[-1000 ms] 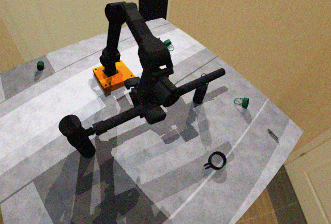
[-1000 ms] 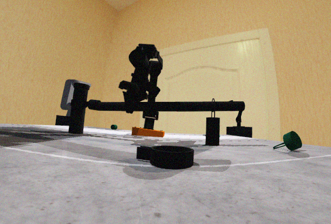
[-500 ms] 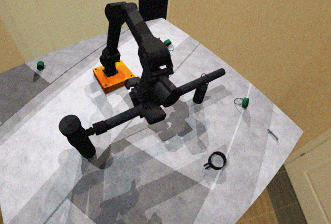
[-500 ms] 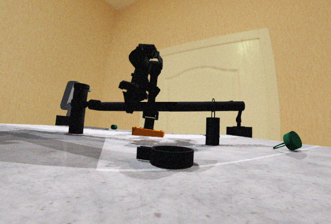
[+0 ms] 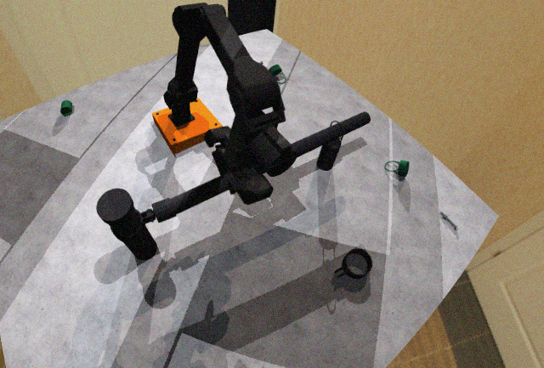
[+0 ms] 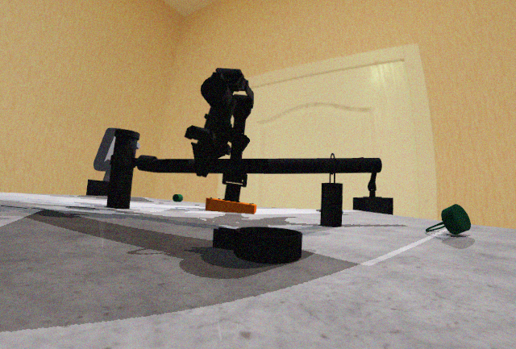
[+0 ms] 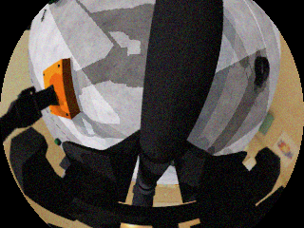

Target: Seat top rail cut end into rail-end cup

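The black rail (image 5: 197, 195) (image 6: 291, 165) (image 7: 182, 71) runs nearly level across the scene. My gripper (image 5: 235, 176) (image 6: 201, 166) (image 7: 156, 134) is shut on it, nearer its cup end. The cup (image 5: 162, 208) (image 6: 146, 162) surrounds the rail's end beside the big post (image 5: 143, 239) (image 6: 120, 178); how deep the rail sits inside is hidden. The cup hangs a little below the post cap (image 5: 115, 204) (image 6: 126, 134); the band is too dark to make out. Toward its far end the rail passes through the wire loop (image 6: 332, 155) above the small post (image 5: 327, 155) (image 6: 330, 203).
A loose black ring with a tab (image 5: 343, 264) (image 6: 268, 245) lies on the table in front of the rail. The orange base plate (image 5: 204, 116) (image 6: 230, 206) (image 7: 71, 95) is behind the rail. Green caps (image 5: 66, 108) (image 5: 403, 167) (image 6: 456, 219) lie farther out.
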